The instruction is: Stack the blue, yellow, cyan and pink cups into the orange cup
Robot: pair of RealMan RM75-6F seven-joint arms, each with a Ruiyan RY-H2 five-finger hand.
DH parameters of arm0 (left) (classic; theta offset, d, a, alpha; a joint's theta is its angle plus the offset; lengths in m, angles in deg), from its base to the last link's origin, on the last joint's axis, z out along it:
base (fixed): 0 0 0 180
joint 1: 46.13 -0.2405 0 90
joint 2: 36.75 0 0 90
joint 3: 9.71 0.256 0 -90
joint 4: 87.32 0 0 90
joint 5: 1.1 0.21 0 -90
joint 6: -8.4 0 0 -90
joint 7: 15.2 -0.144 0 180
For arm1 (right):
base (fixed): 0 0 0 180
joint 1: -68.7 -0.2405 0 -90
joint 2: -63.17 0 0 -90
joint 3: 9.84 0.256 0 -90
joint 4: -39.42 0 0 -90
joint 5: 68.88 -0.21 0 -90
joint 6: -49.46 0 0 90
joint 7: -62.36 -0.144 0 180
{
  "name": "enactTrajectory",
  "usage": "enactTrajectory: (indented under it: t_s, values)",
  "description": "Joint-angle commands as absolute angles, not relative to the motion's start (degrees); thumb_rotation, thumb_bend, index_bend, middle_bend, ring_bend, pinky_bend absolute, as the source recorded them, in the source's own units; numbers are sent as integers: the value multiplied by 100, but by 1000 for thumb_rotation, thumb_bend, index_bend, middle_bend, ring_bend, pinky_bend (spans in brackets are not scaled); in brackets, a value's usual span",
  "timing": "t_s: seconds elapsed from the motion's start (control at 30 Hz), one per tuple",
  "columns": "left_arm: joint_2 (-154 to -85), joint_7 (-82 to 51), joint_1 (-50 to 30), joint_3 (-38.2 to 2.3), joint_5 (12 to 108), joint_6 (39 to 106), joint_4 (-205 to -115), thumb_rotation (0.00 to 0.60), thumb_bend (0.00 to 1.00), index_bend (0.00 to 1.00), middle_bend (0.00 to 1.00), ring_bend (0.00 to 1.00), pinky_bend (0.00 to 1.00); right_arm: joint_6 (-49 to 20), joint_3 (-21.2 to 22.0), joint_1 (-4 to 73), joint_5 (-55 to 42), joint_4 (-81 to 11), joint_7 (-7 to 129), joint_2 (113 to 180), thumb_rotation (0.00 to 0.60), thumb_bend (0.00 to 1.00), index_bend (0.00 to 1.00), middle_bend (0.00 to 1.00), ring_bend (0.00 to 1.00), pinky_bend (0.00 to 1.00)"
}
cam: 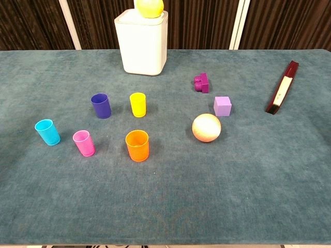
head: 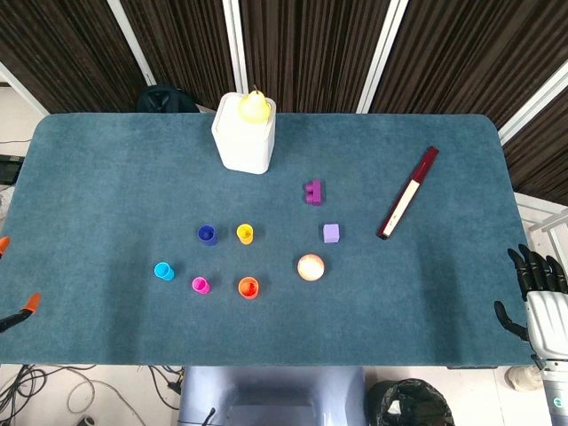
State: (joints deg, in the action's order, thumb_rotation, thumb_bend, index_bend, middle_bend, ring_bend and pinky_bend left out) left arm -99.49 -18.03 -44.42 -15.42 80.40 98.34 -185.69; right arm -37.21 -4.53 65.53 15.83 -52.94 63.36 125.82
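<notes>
Five little cups stand upright on the blue table (cam: 269, 206), and none is inside another. The orange cup (cam: 137, 145) is the one to fill, and it is empty. So no stacking is done yet, and all four cups are left to go.

Far left of the orange cup is the cyan cup (cam: 47, 132). The pink cup (cam: 84, 142) is just left of the orange cup. The blue cup (cam: 101, 105) is behind it and to the left. The yellow cup (cam: 137, 104) is right behind it.

To its right sits a peach ball (cam: 206, 127). Way off past the table's right edge waits the right hand (head: 537, 288), fingers spread and holding nothing. I see just the tips of the left hand, off the table's left edge.
</notes>
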Motion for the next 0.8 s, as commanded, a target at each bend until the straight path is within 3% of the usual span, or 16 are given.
enactTrajectory:
  t_s: [0.03,0.8]
  values:
    - [-9947,-1797,-4443,-1547,8037,9840,-18572,600,216,51,7,0,0,-3697,-463,6542,1588,-5290,6350,12593,600,424,36,0,51,0]
    - [-9819,-1619,-4442,-1483,8158,9782,-18680,600,210,52,7,0,0,-3744,-481,6589,1583,-5430,6384,12505,600,424,36,0,51,0]
